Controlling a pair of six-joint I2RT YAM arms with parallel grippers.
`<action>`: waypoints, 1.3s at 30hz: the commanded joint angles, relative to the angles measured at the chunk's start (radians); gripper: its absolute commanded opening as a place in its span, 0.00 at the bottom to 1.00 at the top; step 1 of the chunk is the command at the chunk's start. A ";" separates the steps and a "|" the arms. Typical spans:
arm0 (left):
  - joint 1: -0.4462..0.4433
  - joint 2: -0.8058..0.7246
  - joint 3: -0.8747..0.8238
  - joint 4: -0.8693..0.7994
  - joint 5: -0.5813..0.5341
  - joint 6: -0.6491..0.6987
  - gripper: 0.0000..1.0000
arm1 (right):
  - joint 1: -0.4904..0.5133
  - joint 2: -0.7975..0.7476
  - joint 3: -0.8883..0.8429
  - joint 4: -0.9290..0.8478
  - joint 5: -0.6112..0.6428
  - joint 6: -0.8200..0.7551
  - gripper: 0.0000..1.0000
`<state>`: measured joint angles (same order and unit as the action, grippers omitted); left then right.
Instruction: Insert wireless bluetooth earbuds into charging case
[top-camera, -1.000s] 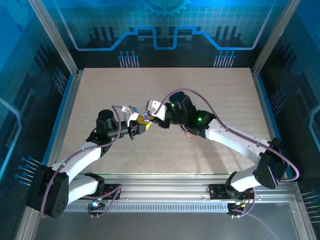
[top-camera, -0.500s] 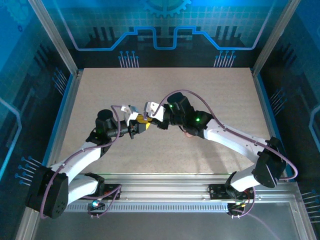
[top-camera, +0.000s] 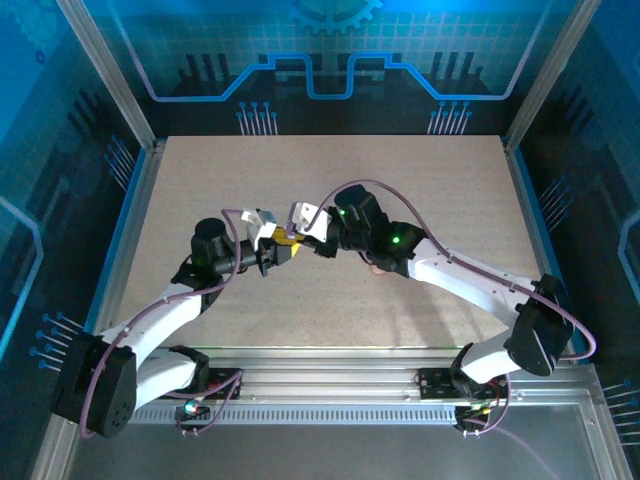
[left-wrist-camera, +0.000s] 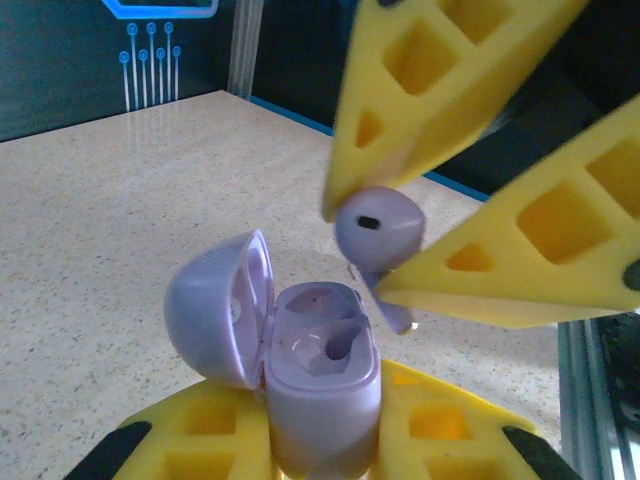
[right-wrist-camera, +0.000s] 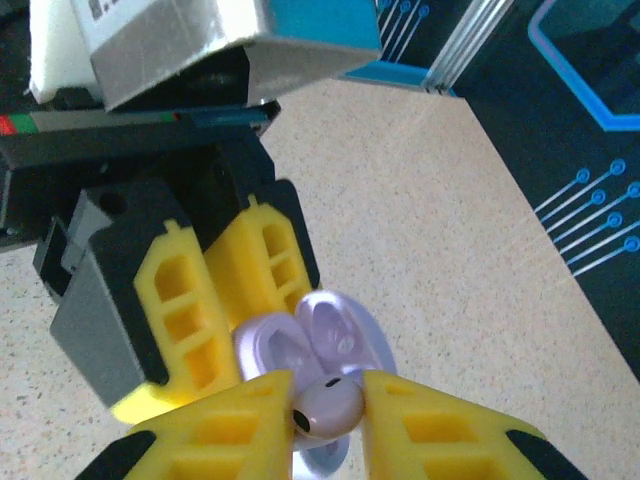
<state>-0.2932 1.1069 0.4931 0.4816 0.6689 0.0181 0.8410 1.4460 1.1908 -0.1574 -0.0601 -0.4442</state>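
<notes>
Top external view shows the right pincer (top-camera: 306, 237) close to the left pincer (top-camera: 273, 252), so the two nearly meet. The left pincer is clamped on the open lavender charging case (left-wrist-camera: 320, 375). The right pincer pinches a lilac earbud (left-wrist-camera: 378, 225) between its fingertips, just above the case's socket, so insertion looks close but is not yet done.

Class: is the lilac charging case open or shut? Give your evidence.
Open: the charging case has its lid swung back, baring the sockets; the right end effector holds an earbud close by.
</notes>
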 joint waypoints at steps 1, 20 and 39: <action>-0.009 -0.030 0.014 -0.020 -0.077 0.008 0.17 | -0.018 -0.052 -0.027 -0.083 0.028 0.042 0.23; -0.009 -0.114 -0.030 -0.117 -0.201 0.009 0.17 | -0.092 0.098 -0.131 -0.331 0.033 0.049 0.22; -0.009 -0.125 -0.025 -0.123 -0.196 0.016 0.17 | -0.102 0.347 -0.026 -0.527 0.080 -0.007 0.23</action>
<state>-0.2932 1.0046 0.4793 0.3622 0.4747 0.0261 0.7513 1.7653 1.1255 -0.6174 0.0048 -0.4244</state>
